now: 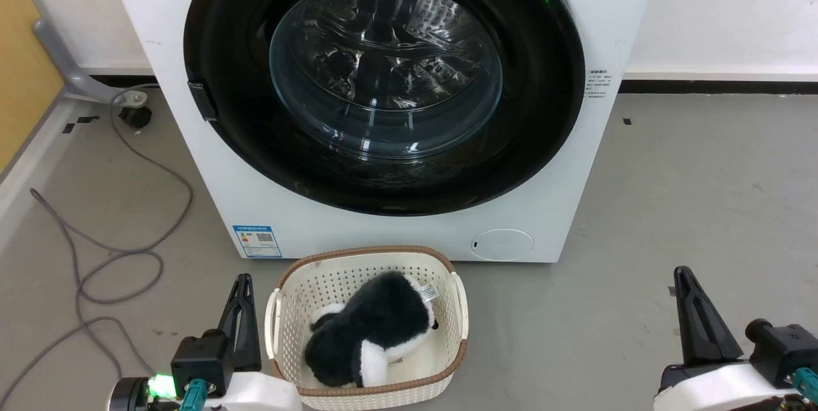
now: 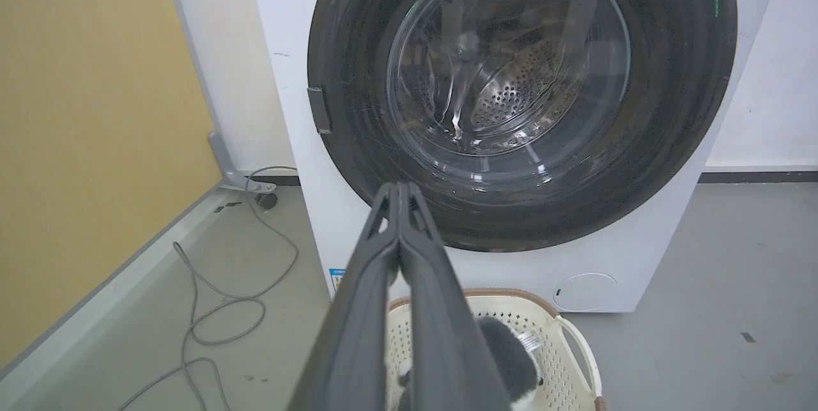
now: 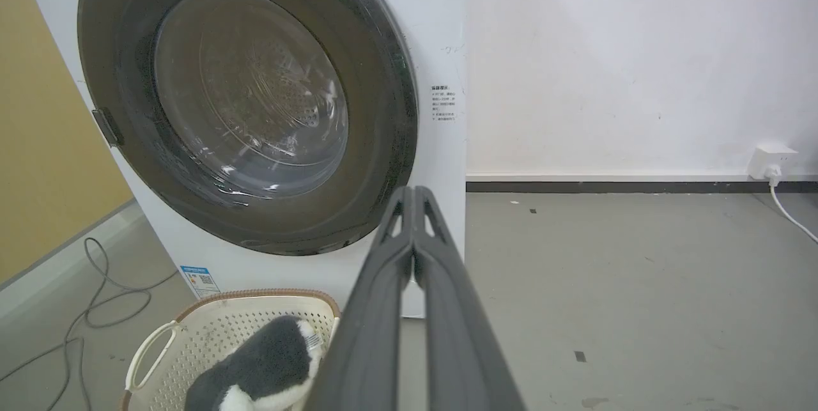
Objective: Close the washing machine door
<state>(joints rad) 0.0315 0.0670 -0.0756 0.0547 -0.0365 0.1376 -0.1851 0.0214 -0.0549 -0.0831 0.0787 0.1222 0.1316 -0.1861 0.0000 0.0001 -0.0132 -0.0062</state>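
Head view: washing machine door point(image 1: 383, 78) flush shut, left fingers point(image 1: 241, 309) and right fingers point(image 1: 693, 315) pressed together above open floor point(image 1: 639, 206).

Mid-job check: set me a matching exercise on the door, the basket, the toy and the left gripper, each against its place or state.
Things:
1. washing machine door
2. basket
3. plush toy
4. left gripper

Places or states:
A. lying in the basket
B. shut, holding nothing
C. closed against the front of the washing machine
D. standing on the floor before the machine

Pairs: 1-C, 2-D, 3-A, 4-B
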